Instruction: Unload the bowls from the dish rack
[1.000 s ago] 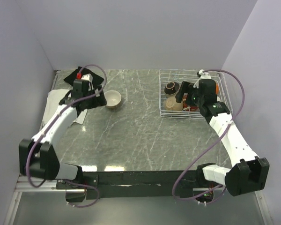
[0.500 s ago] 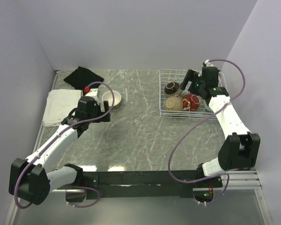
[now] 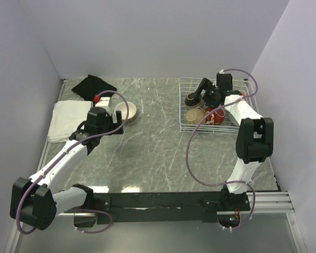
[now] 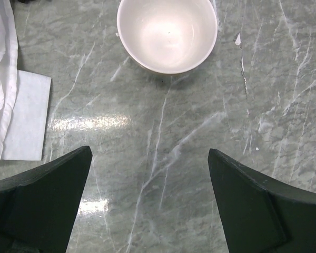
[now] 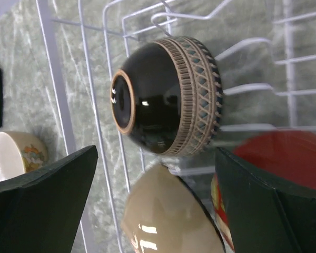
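The white wire dish rack [image 3: 182, 108] stands at the far right and holds a dark brown bowl [image 3: 193, 99], a beige bowl [image 3: 195, 116] and a red bowl [image 3: 216, 116], all tipped on their sides. My right gripper [image 3: 203, 94] is open above the dark bowl [image 5: 163, 100], its fingers either side of it and touching nothing; the beige bowl [image 5: 168, 216] and red bowl [image 5: 284, 153] show below. A cream bowl [image 3: 126, 112] stands upright on the table at the left. My left gripper [image 4: 149, 153] is open and empty, just short of it [image 4: 167, 32].
A folded white cloth [image 3: 68, 118] lies at the left edge, also in the left wrist view [image 4: 1, 79]. A black cloth [image 3: 94, 85] lies in the far left corner. Walls close the table on three sides. Rack wires [image 5: 87, 105] run beside the dark bowl.
My left gripper has drawn back from the cream bowl toward me and then stayed still. My right gripper has moved farther and left inside the rack, over the dark bowl.
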